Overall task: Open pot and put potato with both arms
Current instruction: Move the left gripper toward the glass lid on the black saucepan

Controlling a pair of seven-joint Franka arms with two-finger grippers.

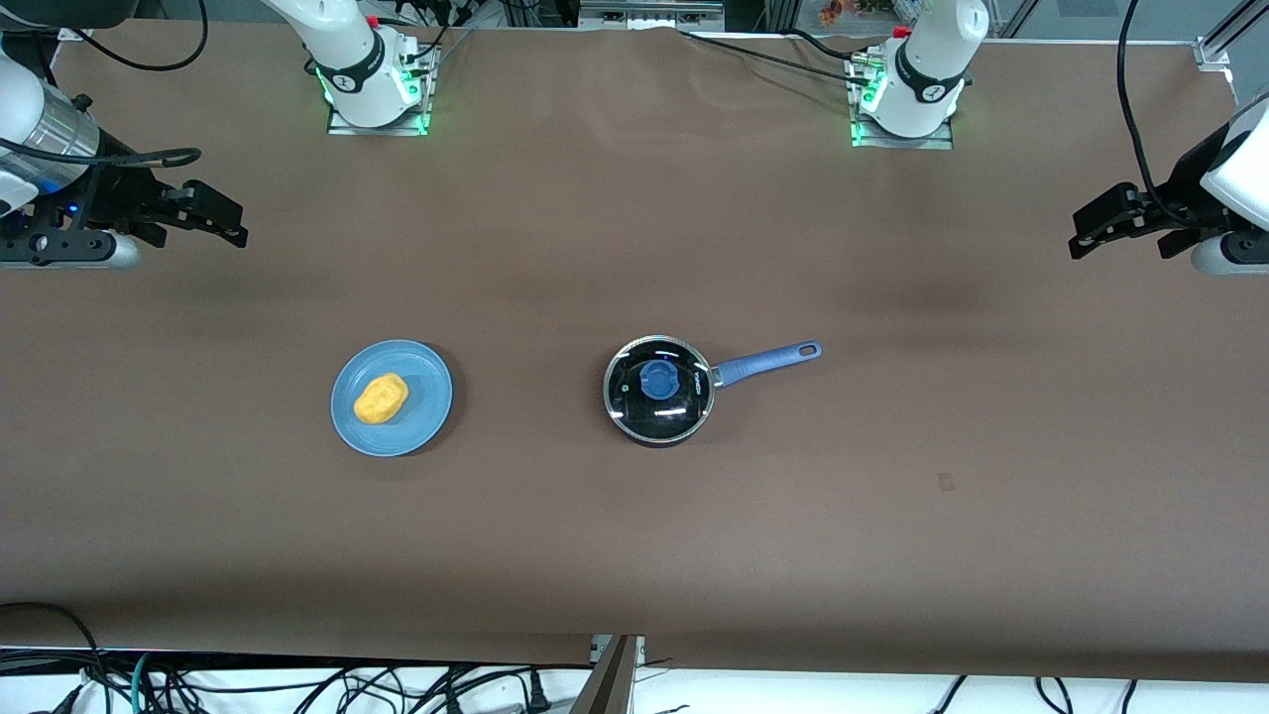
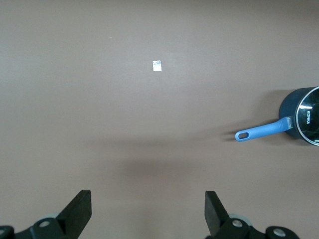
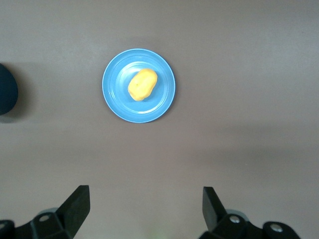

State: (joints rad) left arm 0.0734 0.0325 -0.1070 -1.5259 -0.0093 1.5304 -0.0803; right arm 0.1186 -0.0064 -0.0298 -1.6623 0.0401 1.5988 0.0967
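The black pot (image 1: 659,390) stands mid-table with its glass lid and blue knob (image 1: 659,380) on, its blue handle (image 1: 768,361) pointing toward the left arm's end. It also shows in the left wrist view (image 2: 304,116). The yellow potato (image 1: 381,398) lies on a light-blue plate (image 1: 428,397) toward the right arm's end, also in the right wrist view (image 3: 142,84). My left gripper (image 1: 1086,235) hangs open and empty over the table's left-arm end (image 2: 148,211). My right gripper (image 1: 230,220) hangs open and empty over the right-arm end (image 3: 145,209).
The two arm bases (image 1: 377,84) (image 1: 907,99) stand along the table's edge farthest from the front camera. A small white tag (image 2: 157,65) lies on the brown cloth. Cables (image 1: 297,689) hang below the nearest edge.
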